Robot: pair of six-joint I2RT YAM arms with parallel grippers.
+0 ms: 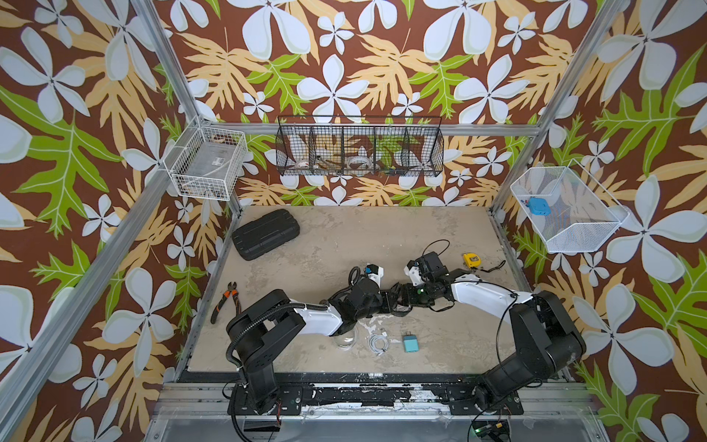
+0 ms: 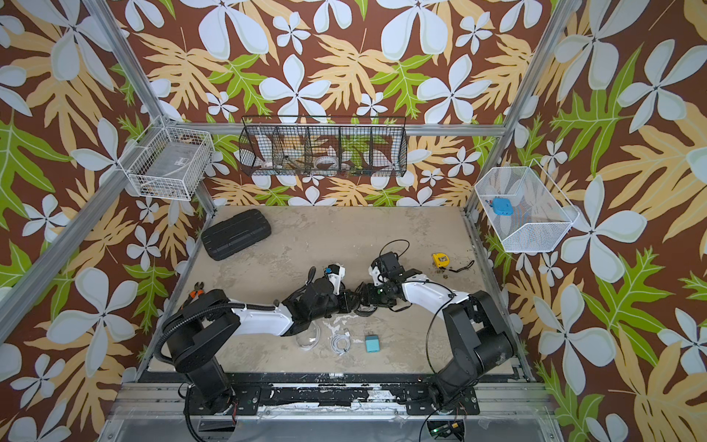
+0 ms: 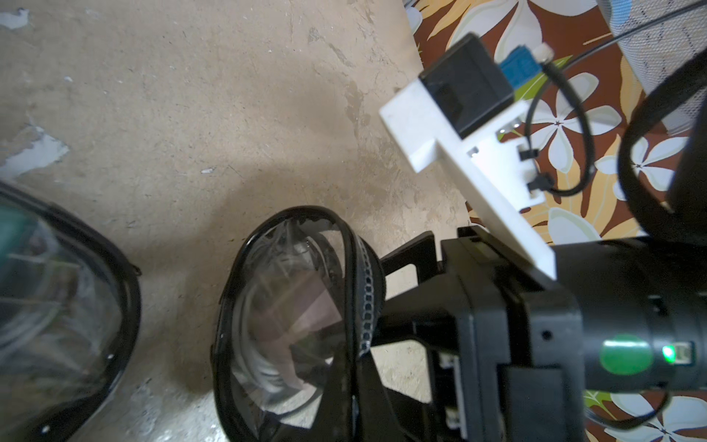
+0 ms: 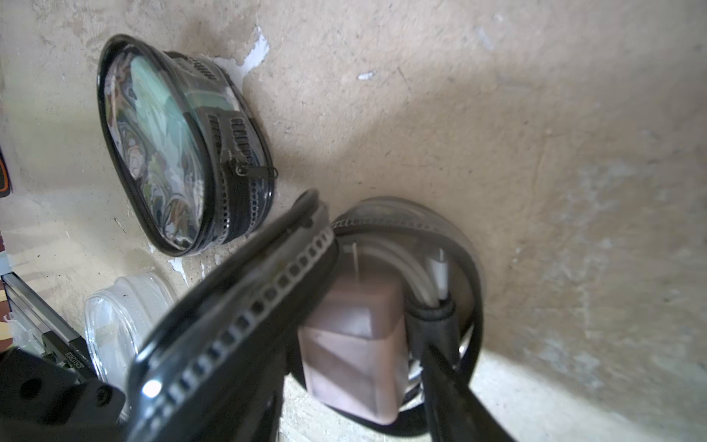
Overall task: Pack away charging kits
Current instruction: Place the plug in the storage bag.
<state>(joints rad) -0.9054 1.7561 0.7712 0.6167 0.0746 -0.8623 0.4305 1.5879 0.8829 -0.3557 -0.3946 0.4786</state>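
Right wrist view shows the step in hand, the filling of the second kit: a black-rimmed pouch (image 4: 476,306) lies open on the desk (image 4: 535,134) with the pink plug (image 4: 355,344) and the white cable (image 4: 401,260) inside it, its flap (image 4: 248,317) lifted clear; the left fingers (image 3: 350,386) are together, clamped on that flap's rim as far as the left wrist view lets me judge; the right fingers (image 4: 430,333) stand apart, one reaching into the pouch just beside the cable, with nothing seen gripped between them; near it a zipped pouch (image 4: 160,153) holding a mint plug (image 4: 153,92) looks finished; in both top views the third kit waits at the lower middle of the frame, clear pouch (image 1: 346,336), coiled cable (image 1: 378,341) and teal plug (image 1: 410,341) in a row; the next move, I judge, calls for drawing the right fingers out without dragging the cable, then folding the flap down and running the zip; both arms reach inward from the lower corners, forearms low, wrists meeting at the middle of the frame over the open pouch.
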